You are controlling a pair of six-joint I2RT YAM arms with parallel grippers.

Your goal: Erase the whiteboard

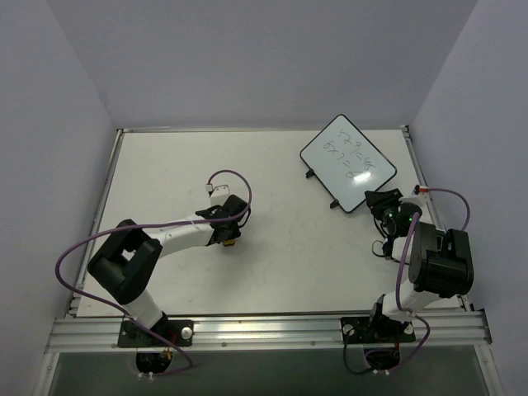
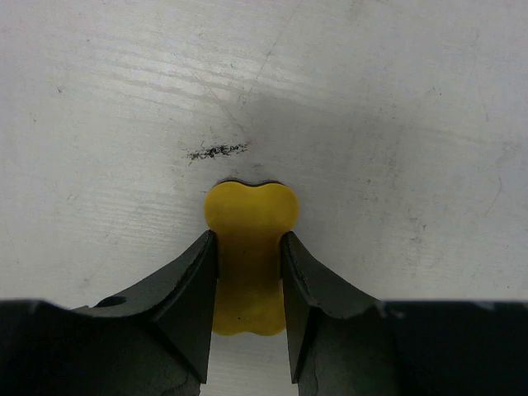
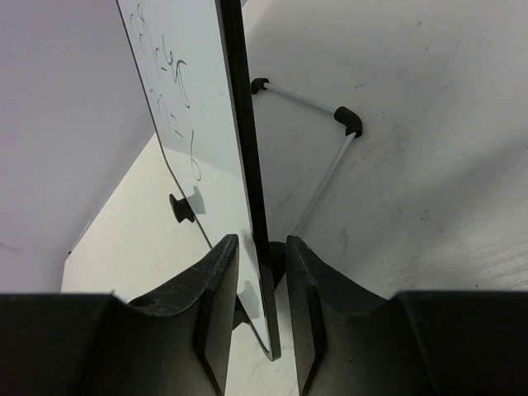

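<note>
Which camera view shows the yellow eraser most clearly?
The left wrist view: the yellow eraser fills the centre, clamped by the left gripper. The top view shows only a yellow speck under that gripper; the right wrist view does not show it.

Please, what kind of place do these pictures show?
Probably a robotics lab test cell: a white table closed in by plain pale walls, two robot arms bolted to a metal rail, and a small whiteboard as a prop.
</note>
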